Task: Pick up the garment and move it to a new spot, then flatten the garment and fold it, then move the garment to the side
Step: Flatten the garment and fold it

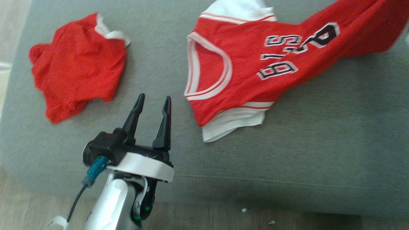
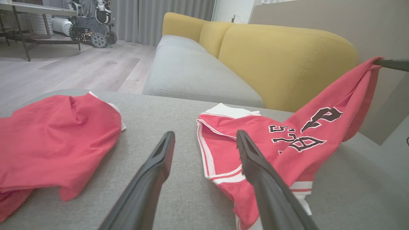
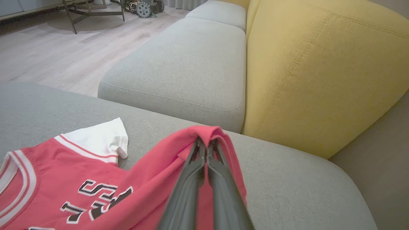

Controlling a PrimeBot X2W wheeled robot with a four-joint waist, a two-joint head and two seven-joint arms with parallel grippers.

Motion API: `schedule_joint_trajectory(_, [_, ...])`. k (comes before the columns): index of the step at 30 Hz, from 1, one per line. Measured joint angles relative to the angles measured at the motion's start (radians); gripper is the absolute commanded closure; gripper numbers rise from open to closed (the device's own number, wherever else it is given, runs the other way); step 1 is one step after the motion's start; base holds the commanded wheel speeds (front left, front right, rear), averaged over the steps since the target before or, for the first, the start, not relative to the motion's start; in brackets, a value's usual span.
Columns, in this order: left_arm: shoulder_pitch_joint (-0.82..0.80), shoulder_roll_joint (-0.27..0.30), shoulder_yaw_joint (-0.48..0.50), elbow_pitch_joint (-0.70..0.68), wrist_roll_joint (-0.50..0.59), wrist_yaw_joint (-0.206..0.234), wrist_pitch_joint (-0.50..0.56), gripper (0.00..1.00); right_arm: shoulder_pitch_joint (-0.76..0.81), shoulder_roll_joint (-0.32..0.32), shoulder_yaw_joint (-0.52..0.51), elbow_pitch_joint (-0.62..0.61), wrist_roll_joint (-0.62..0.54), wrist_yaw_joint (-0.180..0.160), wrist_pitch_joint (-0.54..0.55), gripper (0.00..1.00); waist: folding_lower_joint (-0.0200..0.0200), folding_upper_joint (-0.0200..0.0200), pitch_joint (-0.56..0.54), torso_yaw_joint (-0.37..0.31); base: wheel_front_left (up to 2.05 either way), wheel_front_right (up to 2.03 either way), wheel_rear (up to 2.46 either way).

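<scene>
On cushion (image 1: 319, 143), right: jersey (image 1: 243, 73). Far left, well apart: crumpled garment (image 1: 76, 67). Near edge, between both: left gripper (image 1: 153, 100). Jersey's right end raised, pinched in right gripper (image 3: 204, 143). Behind cushion: sofa (image 2: 191, 73).

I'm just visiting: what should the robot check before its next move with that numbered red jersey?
1. Right fingers shut on the jersey: ok.
2. Jersey lifted clear of the grey cushion: not ok, its collar end lies there.
3. Left fingers open and holding nothing: ok.
4. Other red garment apart from the jersey: ok.
5. Grip firm enough for carrying: cannot tell.
</scene>
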Motion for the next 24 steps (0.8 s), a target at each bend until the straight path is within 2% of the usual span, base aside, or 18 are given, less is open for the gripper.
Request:
schedule_joint_trajectory(5, [-0.024,0.000,-0.024,0.000,-0.017,0.003,0.000,0.00,-0.084,0.012,-0.021,0.098,-0.070,0.000,0.001,1.00,0.0000,0.0000,0.045,0.061,0.00,0.00,0.00])
schedule_joint_trajectory(11, [-0.051,-0.001,-0.076,-0.002,-0.035,0.010,0.000,0.00,-0.133,0.073,-0.005,0.288,-0.180,0.000,-0.008,1.00,0.0000,0.0000,0.117,0.132,0.00,0.00,0.00])
schedule_joint_trajectory(12, [-0.057,-0.001,-0.086,-0.004,-0.042,0.012,0.000,0.00,-0.139,0.079,-0.002,0.313,-0.195,0.000,-0.025,0.04,0.0000,0.0000,0.128,0.142,0.00,0.00,0.00])
schedule_joint_trajectory(13, [-0.063,-0.001,-0.093,-0.006,-0.049,0.019,0.000,0.00,-0.145,0.085,0.003,0.334,-0.212,0.000,-0.049,0.00,0.0000,0.0000,0.138,0.151,0.00,0.00,0.00])
schedule_joint_trajectory(18, [-0.085,-0.001,-0.118,-0.009,-0.060,0.037,0.000,0.00,-0.179,0.123,0.003,0.426,-0.244,0.000,-0.161,0.00,0.0001,-0.0001,0.174,0.172,0.00,0.00,0.00])
schedule_joint_trajectory(24, [-0.085,-0.001,-0.113,-0.002,-0.051,0.037,0.000,0.00,-0.185,0.150,-0.047,0.496,-0.283,0.000,-0.280,0.00,0.0001,0.0000,0.159,0.129,0.00,0.00,0.00])
